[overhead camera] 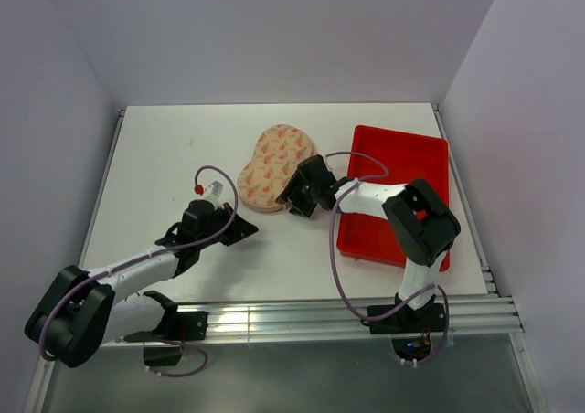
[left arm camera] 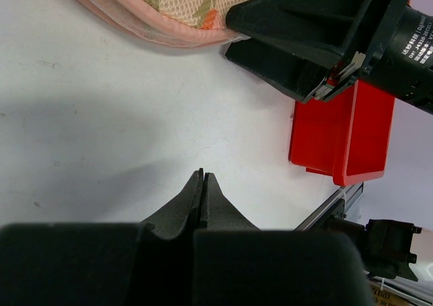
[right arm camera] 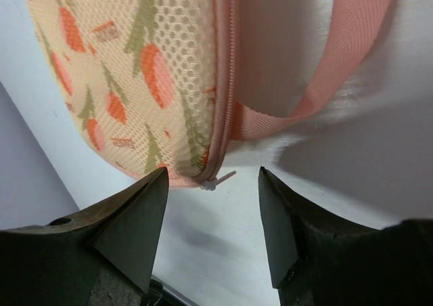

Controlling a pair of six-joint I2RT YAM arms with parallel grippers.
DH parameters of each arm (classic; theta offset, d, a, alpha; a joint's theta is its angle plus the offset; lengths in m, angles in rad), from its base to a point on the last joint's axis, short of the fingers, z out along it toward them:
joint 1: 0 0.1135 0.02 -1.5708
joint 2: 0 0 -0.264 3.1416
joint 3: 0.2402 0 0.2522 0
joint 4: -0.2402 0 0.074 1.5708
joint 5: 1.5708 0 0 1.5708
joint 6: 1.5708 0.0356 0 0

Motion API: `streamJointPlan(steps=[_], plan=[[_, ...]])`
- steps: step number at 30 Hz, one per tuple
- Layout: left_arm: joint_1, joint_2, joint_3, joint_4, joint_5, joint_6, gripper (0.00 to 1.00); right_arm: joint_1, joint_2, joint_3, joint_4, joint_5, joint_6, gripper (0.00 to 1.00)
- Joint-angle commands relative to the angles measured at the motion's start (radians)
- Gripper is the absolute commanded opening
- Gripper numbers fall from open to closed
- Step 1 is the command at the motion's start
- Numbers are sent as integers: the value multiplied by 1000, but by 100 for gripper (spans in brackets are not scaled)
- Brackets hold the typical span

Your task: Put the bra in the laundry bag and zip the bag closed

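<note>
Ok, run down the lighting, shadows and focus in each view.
Top external: soft, even light, with glare on the metal rail. Left wrist: own shut jaws blurred up close, a broad soft shadow on the table. Right wrist: bag mesh sharp, shadow beneath the loop, jaws dark.

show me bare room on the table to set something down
The far left of the table, between the left wall and the bag, is bare. So is the near strip between the arms. The red tray looks empty. Crowded: the bag's near end, where the right claw sits.
</note>
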Motion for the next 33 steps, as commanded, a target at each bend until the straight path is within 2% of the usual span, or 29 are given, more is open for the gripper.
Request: streamJointPlan(steps=[1, 10, 28, 31, 33], plan=[[-6, -3, 33, 49, 11, 14, 0, -10, -70, 10, 74, 38, -20, 63], [-9, 2, 36, 52, 14, 17, 0, -23, -85, -18, 94, 62, -9, 65], [-9, 1, 51, 35, 12, 31, 0, -43, -5, 34, 59, 81, -35, 62], [-9, 4, 51, 37, 14, 29, 0, -44, 7, 26, 88, 93, -33, 59], [-9, 8, 51, 40, 15, 28, 0, -44, 12, 9, 114, 101, -32, 49]])
